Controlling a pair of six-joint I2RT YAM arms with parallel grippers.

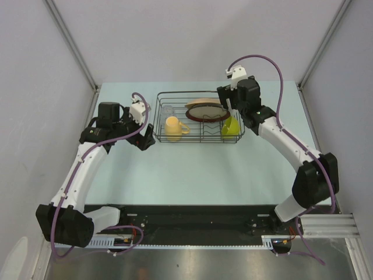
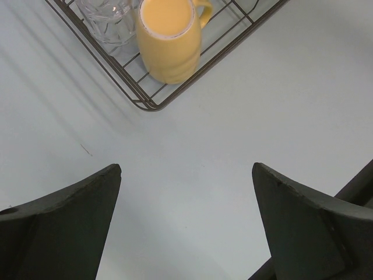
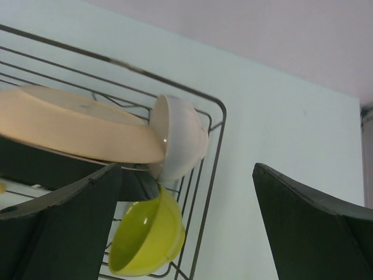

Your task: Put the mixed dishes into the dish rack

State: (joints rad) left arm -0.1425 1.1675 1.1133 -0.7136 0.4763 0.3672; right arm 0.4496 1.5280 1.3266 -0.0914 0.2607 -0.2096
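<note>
Mug point(image 1: 172, 126), glass point(image 1: 168, 110), plates point(image 1: 207, 111), bowls point(image 1: 231, 127) in dish rack point(image 1: 198, 142) by bench's far edge, left gripper point(image 2: 186, 175), right gripper point(image 3: 186, 169) spread, empty

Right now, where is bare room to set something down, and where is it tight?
Free: the table between dish rack and arm bases, and left of the rack. Crowded: the rack's right end, plates, small white bowl, lime-green bowl.

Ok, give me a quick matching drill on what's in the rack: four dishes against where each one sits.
Dishes:
A yellow-orange mug
B clear glass
C lime-green bowl
D small white bowl

Places:
1 near right corner of the rack
2 tipped on its side at the tan plate edge
3 near left corner
4 far left, behind the mug

Pairs: A-3, B-4, C-1, D-2
</note>
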